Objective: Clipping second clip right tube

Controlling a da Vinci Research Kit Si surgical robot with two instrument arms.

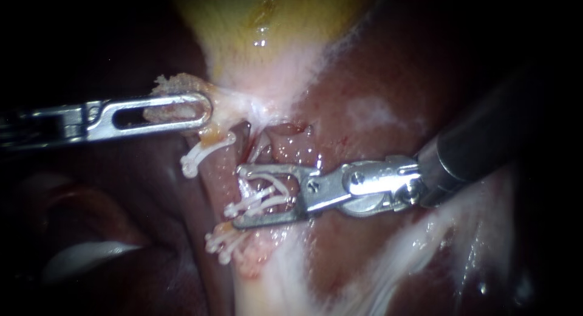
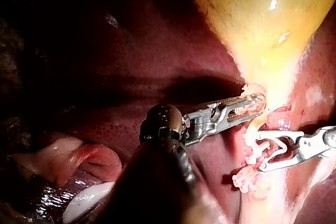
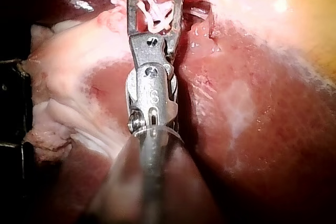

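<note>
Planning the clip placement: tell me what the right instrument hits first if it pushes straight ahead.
Most likely the right instrument would press further onto the pale tube that its clip already straddles. The liver seems to lie beyond, though depth is unclear.

The yellow gallbladder narrows to a pale neck above the dark red liver. Bands of white fibrous tissue streak the liver's surface. In the endoscope view's dim lower left, a glossy white lump lies beside a pink fold
</note>
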